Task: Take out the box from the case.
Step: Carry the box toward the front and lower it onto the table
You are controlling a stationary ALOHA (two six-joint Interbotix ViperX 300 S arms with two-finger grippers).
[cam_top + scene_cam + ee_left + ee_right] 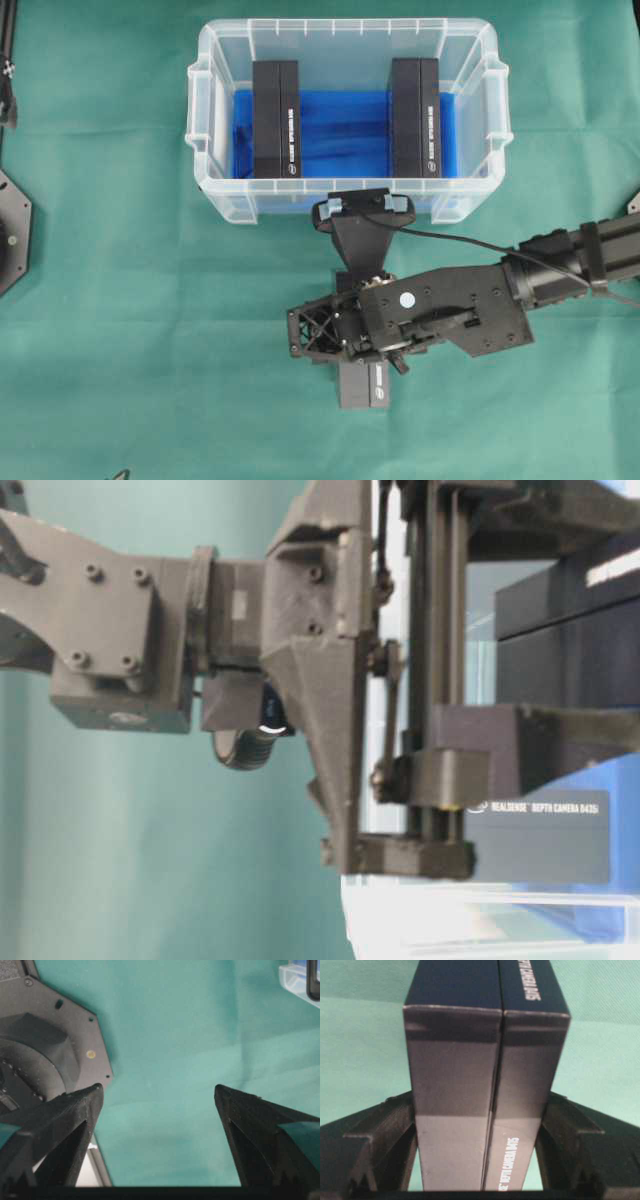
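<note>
So the right gripper is clamping a dark navy rectangular cardboard box, matte-sided with small white lettering along one edge, and its black ribbed plastic jaws are pressing flat against both long faces. In the overhead view that box is sitting outside the case, poking out from under the gripper over the green cloth worktop, which is looking soft and a bit wrinkled.

Just beyond it, the large clear plastic rectangular case with the rimmed edge and side handles is resting on the worktop, with a shiny blue cloth lining its bottom. Two more dark boxes are standing on edge inside, one on the left and one on the right, well apart from each other.

Over at the left side, the left gripper is hanging above bare green cloth with its angular black jaws spread wide and holding nothing, next to a black flat-sided metal base plate.
</note>
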